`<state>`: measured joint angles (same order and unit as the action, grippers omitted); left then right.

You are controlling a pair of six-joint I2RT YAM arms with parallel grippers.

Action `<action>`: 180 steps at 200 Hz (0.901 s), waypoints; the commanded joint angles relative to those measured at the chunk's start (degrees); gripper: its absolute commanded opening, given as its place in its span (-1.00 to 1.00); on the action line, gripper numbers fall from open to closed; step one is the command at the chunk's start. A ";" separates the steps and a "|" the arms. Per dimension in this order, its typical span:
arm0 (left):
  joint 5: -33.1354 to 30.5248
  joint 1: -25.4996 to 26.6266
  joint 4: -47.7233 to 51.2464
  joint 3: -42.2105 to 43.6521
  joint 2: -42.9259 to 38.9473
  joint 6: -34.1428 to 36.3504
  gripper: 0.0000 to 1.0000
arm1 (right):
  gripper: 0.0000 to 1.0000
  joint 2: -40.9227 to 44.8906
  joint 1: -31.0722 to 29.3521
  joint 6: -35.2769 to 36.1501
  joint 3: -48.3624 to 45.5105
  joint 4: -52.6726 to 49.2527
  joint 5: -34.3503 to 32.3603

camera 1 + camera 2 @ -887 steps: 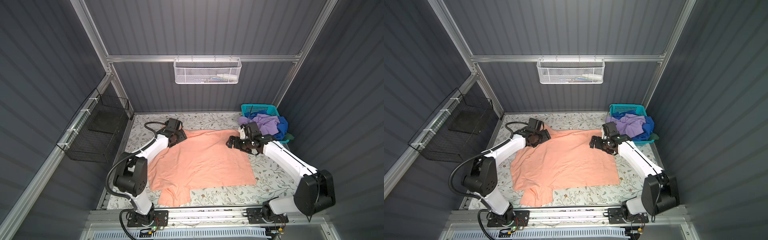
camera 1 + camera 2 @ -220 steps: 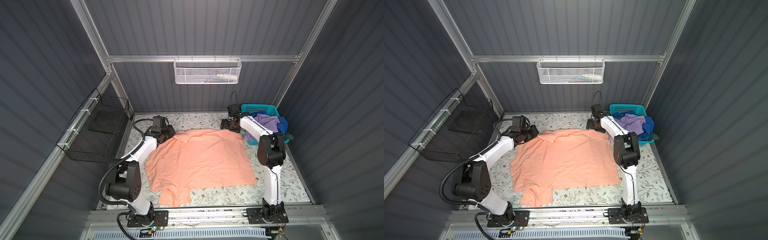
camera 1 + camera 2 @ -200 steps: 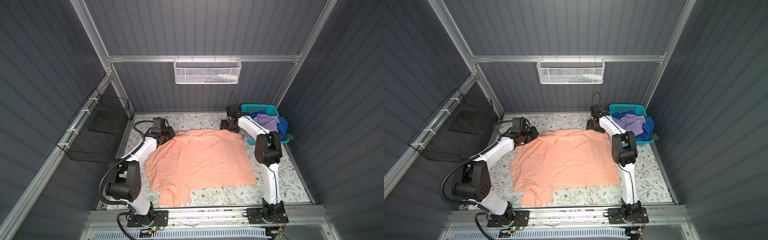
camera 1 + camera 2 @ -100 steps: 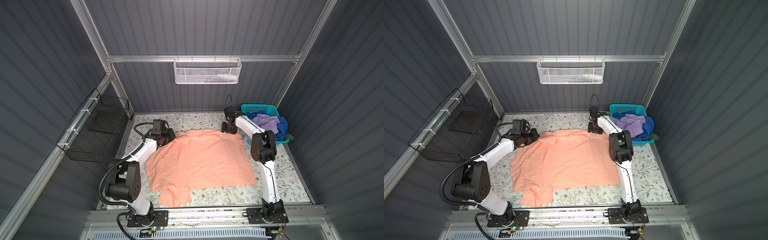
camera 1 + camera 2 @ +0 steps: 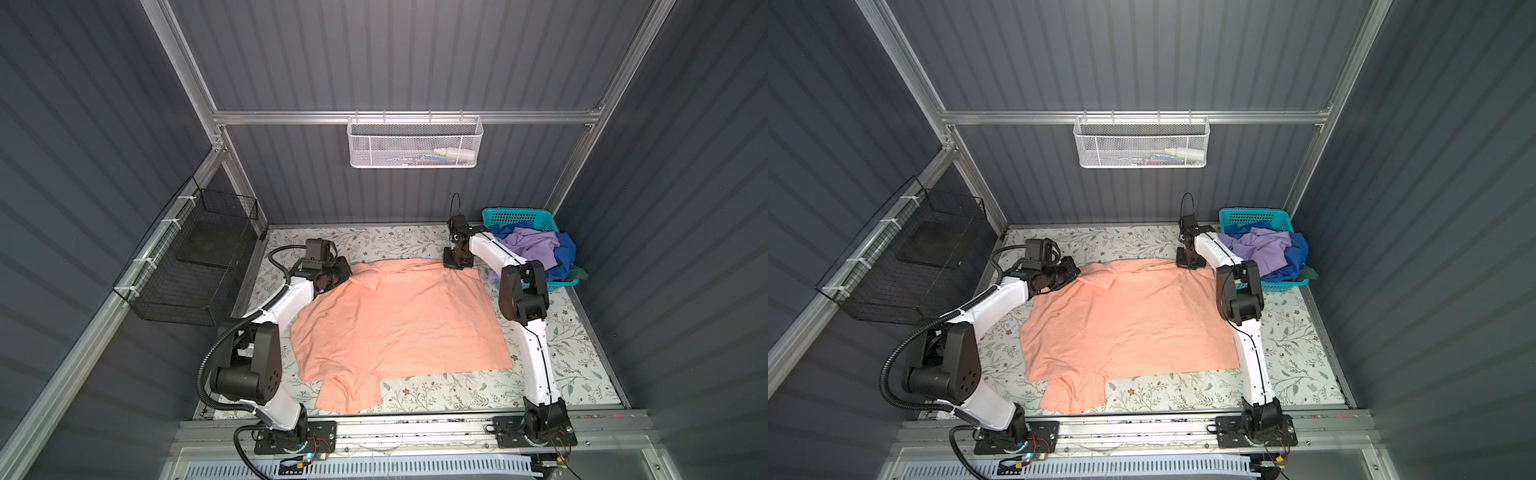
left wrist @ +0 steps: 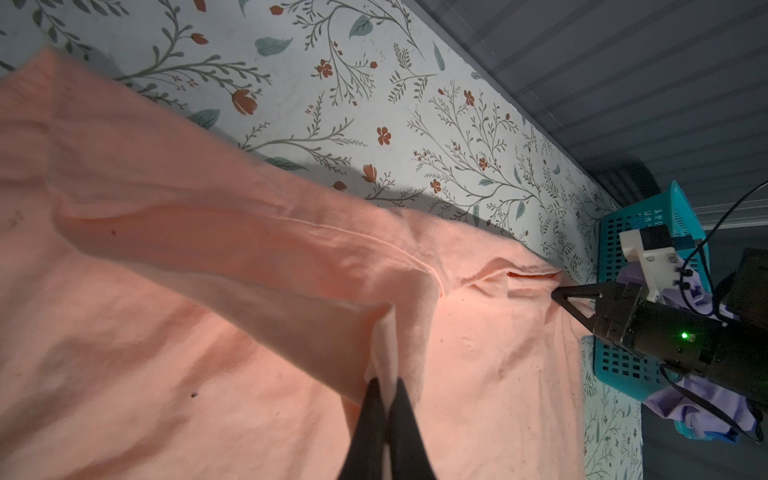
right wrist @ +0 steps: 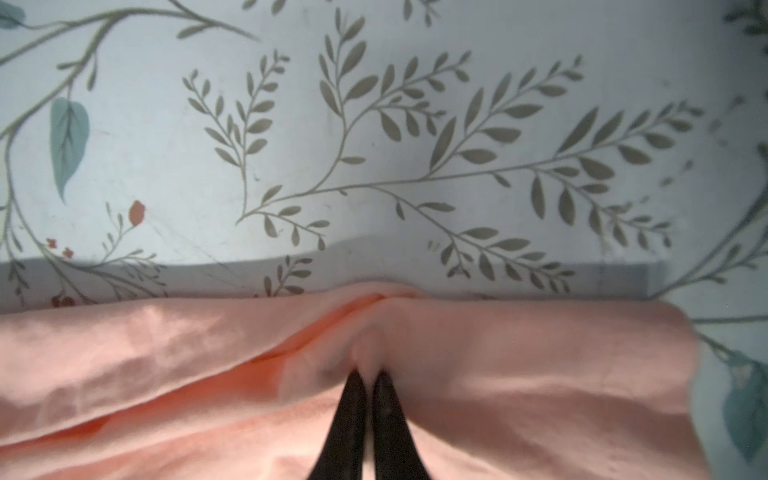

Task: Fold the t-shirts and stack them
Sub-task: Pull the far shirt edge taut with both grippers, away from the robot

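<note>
A peach-orange t-shirt (image 5: 395, 316) (image 5: 1129, 320) lies spread on the floral table, plain side up, in both top views. My left gripper (image 5: 347, 272) (image 6: 385, 380) is shut on a pinch of its far left corner and holds that cloth lifted. At the far right corner my right gripper (image 5: 455, 266) (image 7: 368, 376) is shut on a fold of the shirt's edge (image 7: 374, 324), down at table level. More t-shirts, lavender (image 5: 534, 245) and royal blue (image 5: 565, 253), are heaped in the teal basket.
The teal basket (image 5: 519, 216) (image 5: 1254, 216) stands at the far right corner, right behind my right arm. A black wire basket (image 5: 199, 266) hangs on the left wall. A white mesh basket (image 5: 415, 143) hangs on the back wall. Bare floral table (image 5: 573, 353) shows right of the shirt.
My right gripper has come down onto the shirt's far right corner and closed on it. The left gripper has closed on the cloth and barely moved.
</note>
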<state>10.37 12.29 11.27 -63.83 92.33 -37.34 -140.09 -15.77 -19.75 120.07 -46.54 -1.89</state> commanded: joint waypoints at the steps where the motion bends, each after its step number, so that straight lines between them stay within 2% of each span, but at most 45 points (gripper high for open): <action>1: 0.35 -0.15 0.61 0.86 -2.42 -0.58 -1.00 | -1.00 1.40 0.04 1.20 -0.38 -0.67 -0.49; 14: 0.23 -0.18 0.84 1.24 -2.92 -1.54 -1.00 | -1.00 4.24 0.08 0.70 -3.35 0.17 -1.89; 56: -0.32 -0.25 -0.48 5.30 -6.29 -3.30 -1.00 | -1.00 16.78 -0.17 -1.92 -21.33 7.99 -4.16; 94: -1.06 -0.64 -0.46 8.17 -7.47 -3.20 -1.00 | -0.94 19.88 -1.82 -4.11 -29.89 7.66 -3.73; 122: -0.41 -1.82 -0.17 9.16 -7.12 -2.72 -1.00 | -0.76 21.58 -4.50 -4.67 -34.61 7.01 -3.65; 141: -0.39 -2.01 -0.02 9.38 -6.82 -2.33 -1.00 | -0.73 23.12 -5.62 -5.51 -36.17 5.94 -1.44; 148: -0.35 -2.23 -0.07 9.42 -6.69 -2.29 -1.00 | -0.64 24.24 -5.81 -5.97 -36.75 5.82 -0.87; 155: -0.40 -2.30 -0.03 9.53 -6.54 -2.29 -1.00 | -0.42 25.56 -5.84 -6.59 -37.21 5.85 -0.59; 171: -0.10 -2.45 -0.45 9.87 -6.24 -2.27 -1.00 | -0.29 28.39 -5.71 -6.92 -37.05 5.60 -0.79; 180: -0.01 -2.45 -0.54 10.00 -5.96 -2.24 -1.00 | -0.10 29.56 -5.72 -6.62 -35.98 5.09 -0.83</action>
<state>9.96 10.11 10.61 -54.72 85.95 -39.92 -114.52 -21.80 -25.80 83.00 -39.55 -3.38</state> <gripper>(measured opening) 0.053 0.360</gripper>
